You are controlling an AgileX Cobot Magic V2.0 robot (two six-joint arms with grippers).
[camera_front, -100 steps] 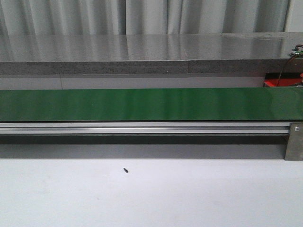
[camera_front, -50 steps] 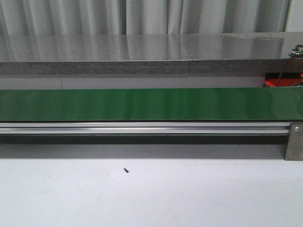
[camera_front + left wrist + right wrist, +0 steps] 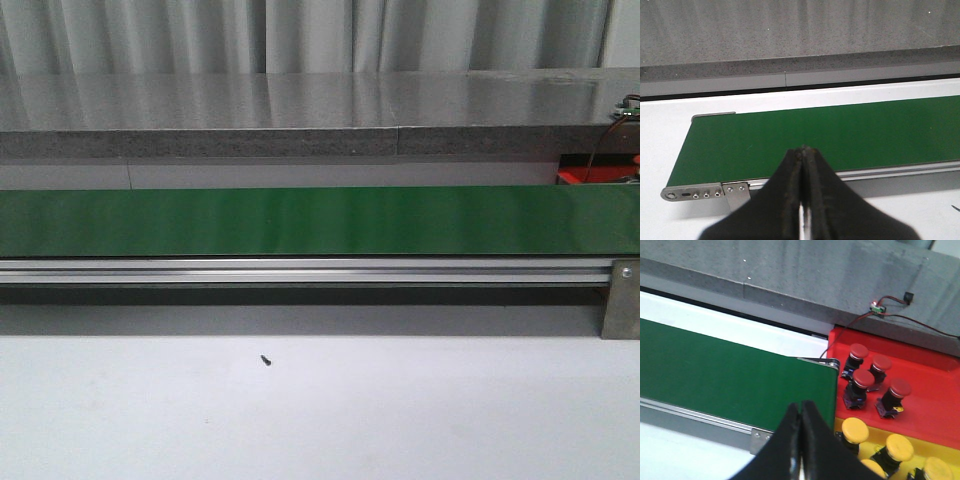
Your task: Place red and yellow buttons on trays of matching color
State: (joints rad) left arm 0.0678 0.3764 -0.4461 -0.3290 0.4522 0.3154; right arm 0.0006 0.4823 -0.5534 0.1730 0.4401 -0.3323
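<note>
Nothing moved since a second ago in the front view: same bare green belt [image 3: 320, 220], same small dark screw [image 3: 266, 359] on the white table [image 3: 320, 420], no arm in sight.

Nearest, left wrist view: left gripper [image 3: 803, 150] with jaws pressed together, nothing between them, hovering over the near edge of the belt close to its roller end. Empty belt beneath, no button to take. Probably parked there as a waiting post for parts arriving along the conveyor.

Right wrist view: right gripper [image 3: 801, 405] likewise closed and empty, poised over the belt's other end. Just beyond that end, yellow tray [image 3: 940, 452] nearer, red tray [image 3: 935, 390] behind it, the two touching side by side. Trays set hard against the belt end, likely so each transfer is short.

Yellow buttons [image 3: 855, 431] sitting in the yellow tray, at least four visible, partly cut off by the frame edge. Red buttons [image 3: 863, 379], four, upright in the red tray. Colours all matched; none seen on the belt or table.

Farther back: grey stone ledge [image 3: 300, 110], a small board with red and black wires [image 3: 879, 306] lying on it behind the red tray. Curtain [image 3: 300, 30] at the rear.

Judgement: sorting done or idle between arrivals.
</note>
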